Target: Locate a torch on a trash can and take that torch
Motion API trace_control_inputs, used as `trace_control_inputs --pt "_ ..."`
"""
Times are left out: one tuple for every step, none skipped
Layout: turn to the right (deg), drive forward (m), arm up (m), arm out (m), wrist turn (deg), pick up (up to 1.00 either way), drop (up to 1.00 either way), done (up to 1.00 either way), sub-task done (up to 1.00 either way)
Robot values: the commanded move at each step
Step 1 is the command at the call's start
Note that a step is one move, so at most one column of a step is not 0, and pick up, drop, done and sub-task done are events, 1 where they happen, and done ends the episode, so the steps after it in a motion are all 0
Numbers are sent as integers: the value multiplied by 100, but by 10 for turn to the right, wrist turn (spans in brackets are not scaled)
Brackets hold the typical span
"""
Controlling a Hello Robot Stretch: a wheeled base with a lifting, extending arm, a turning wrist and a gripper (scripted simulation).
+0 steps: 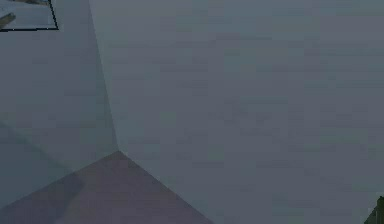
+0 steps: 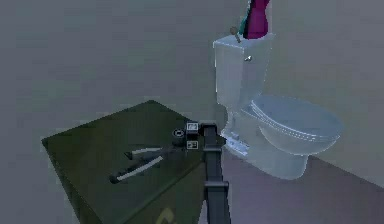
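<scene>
Arm side view: arm (image 2: 215, 185) reaches over the flat top of a dark green box-shaped trash can (image 2: 95, 150), with the fingers (image 2: 140, 166) lying across that top; cannot tell whether they hold anything, nor make out a torch apart from them there. A white toilet (image 2: 290, 125) stands just beside the can, with a magenta object (image 2: 258, 18) upright on its tank. Forward view: bare wall corner, brownish floor (image 1: 120, 195), and a framed picture (image 1: 25, 12) at upper left.
</scene>
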Motion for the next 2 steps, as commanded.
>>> trace_control_inputs --pt "0 0 0 0 0 100 0 0 0" --pt "0 0 10 0 0 0 0 0 0"
